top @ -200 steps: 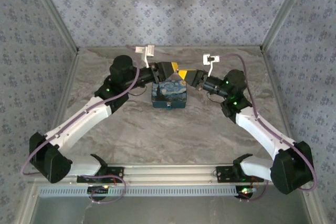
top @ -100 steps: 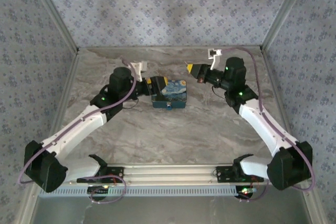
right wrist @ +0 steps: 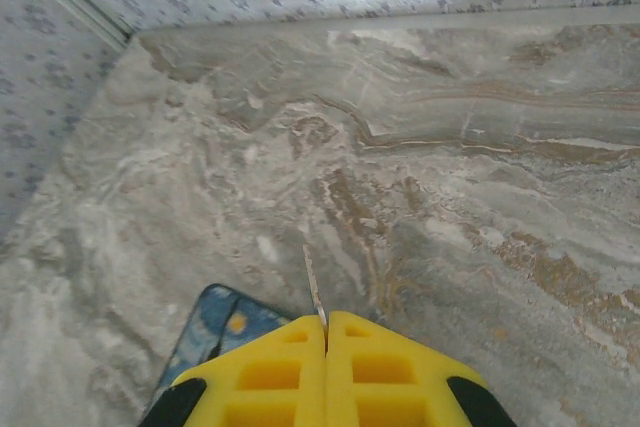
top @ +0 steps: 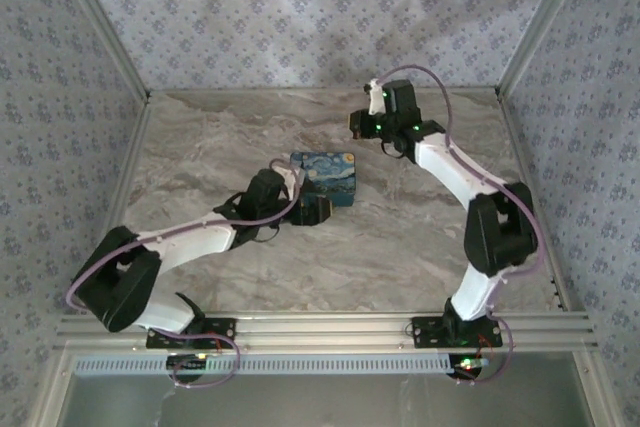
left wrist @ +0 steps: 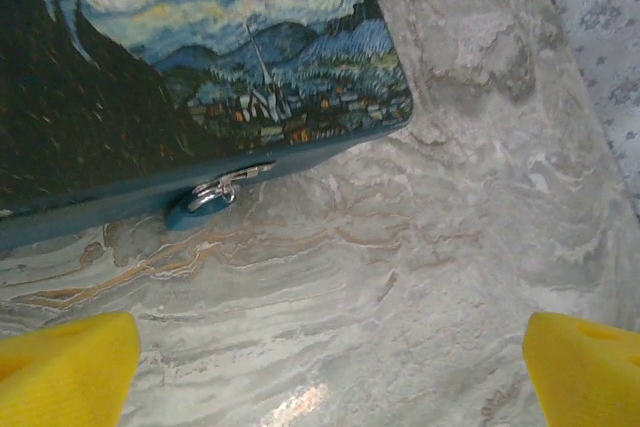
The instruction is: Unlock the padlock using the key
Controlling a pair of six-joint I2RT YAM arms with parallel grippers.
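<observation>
Left arm point(top: 190, 239) lies low, running from its near-left base toward the middle of the scene, with the forearm almost level. We mark the left pincer point(top: 314, 211) as spread wide: in the left wrist view its yellow fingertips point(left wrist: 65, 367) sit at opposite lower corners with a broad gap between them. Right arm point(top: 450, 167) rises from its near-right base to a bent elbow on the right, then reaches far, wrist turned left. We see the right pincer point(right wrist: 326, 322) with its fingers pressed together, the thin key point(right wrist: 314, 285) blade clamped between them and sticking out.
</observation>
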